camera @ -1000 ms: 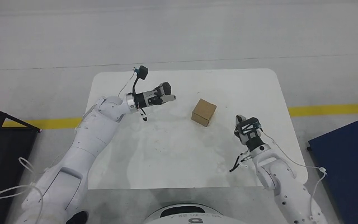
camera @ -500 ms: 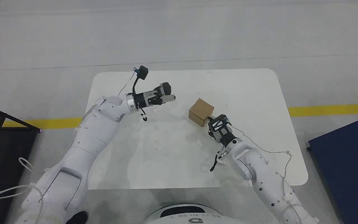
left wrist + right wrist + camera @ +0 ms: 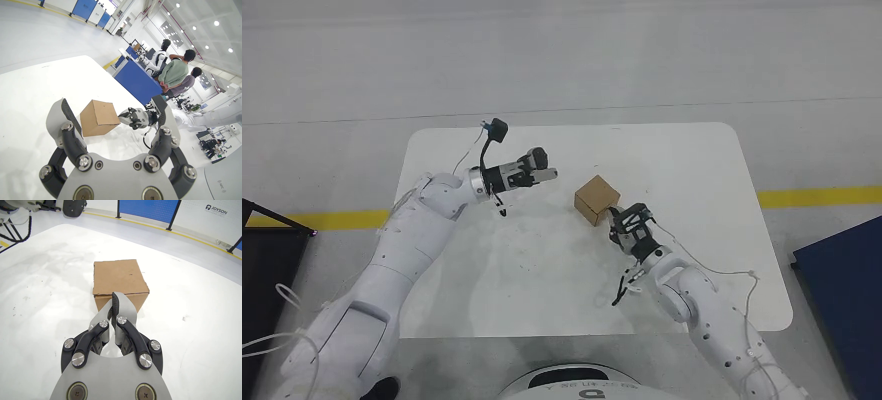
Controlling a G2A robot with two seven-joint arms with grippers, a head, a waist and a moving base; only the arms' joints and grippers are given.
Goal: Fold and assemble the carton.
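The right gripper (image 3: 114, 303) has its two grey fingers pressed flat together with nothing between them. Their joined tip meets the small brown cardboard carton (image 3: 119, 277) at the upper edge of its near-right side, just where the top flap's ragged seam runs. Held like that, the fingers probably act as a blunt poker, either pressing the flap home or nudging the box (a pinch would need them apart).

The carton (image 3: 596, 197) stands on the white rounded table (image 3: 692, 160) a little right of centre, with its flaps down and its shape already boxy. It is close to a cube, so no long axis stands out. It sits turned diagonally to the table's edges, one corner aimed at the far side and the seamed face towards the right arm.

The left gripper (image 3: 542, 175) hangs above the table to the carton's left, apart from it, with its fingers spread wide and empty. They frame the box (image 3: 98, 119) in the left wrist view, which suggests it is there to brace or receive the box.
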